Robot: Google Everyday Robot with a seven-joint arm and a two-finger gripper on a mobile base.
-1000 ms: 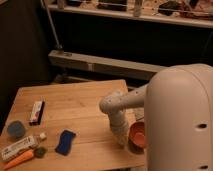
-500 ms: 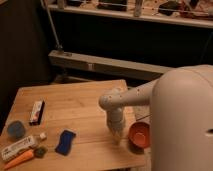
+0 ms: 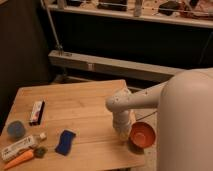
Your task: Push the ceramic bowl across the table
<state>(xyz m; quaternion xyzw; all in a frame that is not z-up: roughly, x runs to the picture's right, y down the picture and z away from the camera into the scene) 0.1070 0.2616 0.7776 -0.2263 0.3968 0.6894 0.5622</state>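
The ceramic bowl [image 3: 142,135] is sitting at the near right corner of the table [image 3: 80,107], and part of its rim is hanging past the right edge. Being round, it has no long axis to speak of; its mouth is tipping up and toward the camera, so the darker red-brown inside is showing, and the glossy orange-red rim is catching the light. The gripper [image 3: 123,134] is hanging down at the end of the white arm [image 3: 137,100], which is reaching in from the large white body on the right, and it is standing just to the left of the bowl, close against its side; whether the two are actually touching cannot be told. The claw is standing shut, and whether it has hold of anything thin cannot be told either, since the wrist is covering it. Well apart from the bowl, the other small things are lying along the left side of the table: a slim black and white packet [image 3: 36,111] near the left edge, a blue round container [image 3: 16,130] below it, a blue sponge [image 3: 65,142] nearer the middle, a white tube [image 3: 22,146] and an orange carrot [image 3: 19,160] at the near left corner.
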